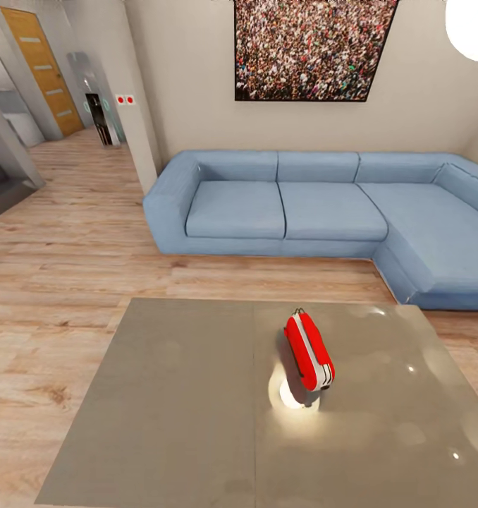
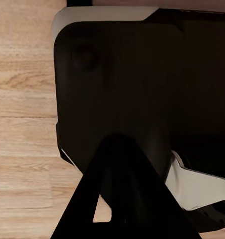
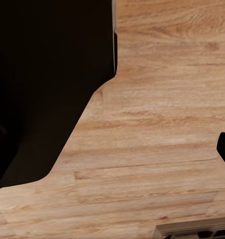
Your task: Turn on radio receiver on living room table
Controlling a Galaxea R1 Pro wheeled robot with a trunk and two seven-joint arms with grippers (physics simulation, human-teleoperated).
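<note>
1. The radio receiver stands on the glossy grey worktop, right of the worktop's middle and nearer its far edge than its near one, with a bright light reflection on the surface just at its near end.
2. The radio is red with a white edge band; its thin loop handle points toward the blue sofa, and its dark end faces the camera.
3. The sofa sits beyond the worktop's far edge, well apart from it, with light wood plank floor between them.
4. A framed crowd photo hangs on the wall above the sofa, and a white dome lamp shows right of the photo.
5. The left wrist view shows dark robot bodywork over plank floor; whether the left pincer is released or clenched cannot be told.
6. The right wrist view shows a dark shape beside plank floor; the right pincer's state cannot be told either.
</note>
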